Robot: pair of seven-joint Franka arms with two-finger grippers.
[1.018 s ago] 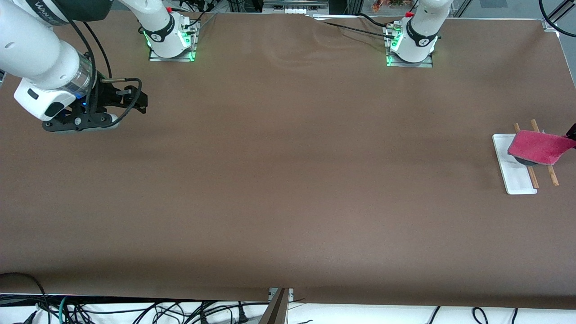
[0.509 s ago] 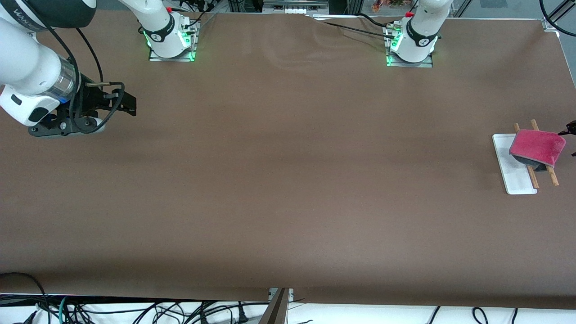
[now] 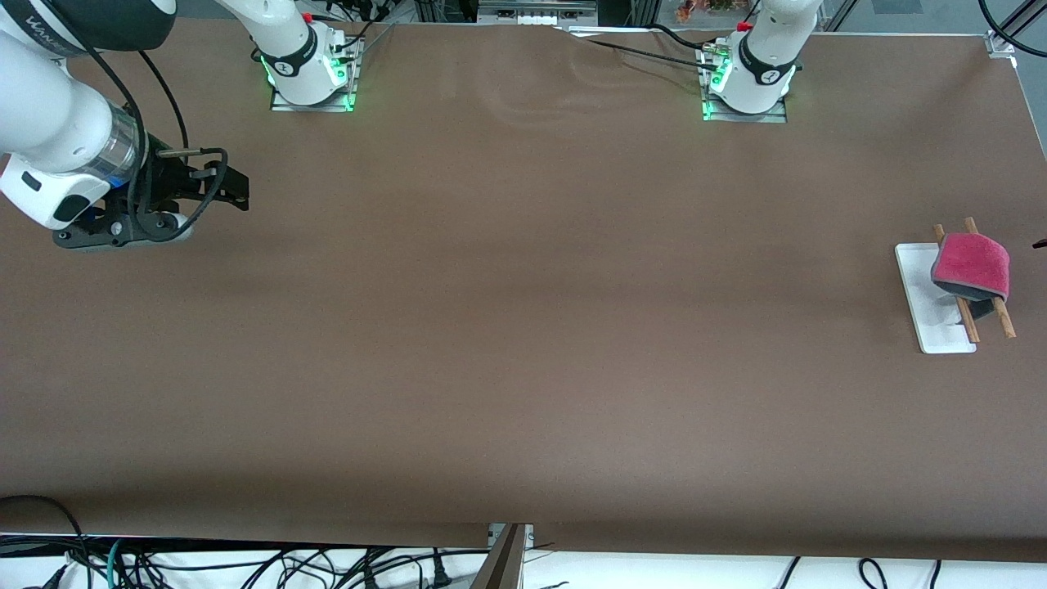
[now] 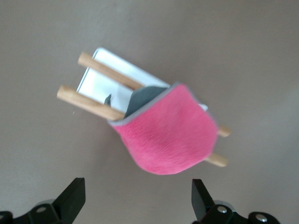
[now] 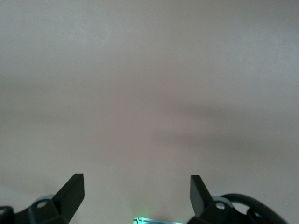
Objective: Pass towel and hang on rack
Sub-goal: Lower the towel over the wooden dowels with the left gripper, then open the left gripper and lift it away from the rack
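Observation:
The pink-red towel (image 3: pixel 972 266) hangs folded over the two brown rods of the rack (image 3: pixel 932 323), at the left arm's end of the table. The left wrist view shows the towel (image 4: pixel 170 130) draped across both rods (image 4: pixel 88 100), its grey underside showing above the rack's white base (image 4: pixel 105 79). My left gripper (image 4: pixel 136 186) is open and empty, apart from the towel, and is almost wholly out of the front view. My right gripper (image 3: pixel 233 184) is open and empty over bare table at the right arm's end, as the right wrist view (image 5: pixel 136 179) also shows.
The brown table cover (image 3: pixel 523 327) stretches between the arms. The two arm bases (image 3: pixel 311 74) (image 3: pixel 748 82) stand at the edge farthest from the front camera. Cables hang below the edge nearest the front camera.
My left gripper has let go of the towel and drawn away out of the front view. The towel has settled over the rods. My right arm shifted toward its end of the table, then stopped.

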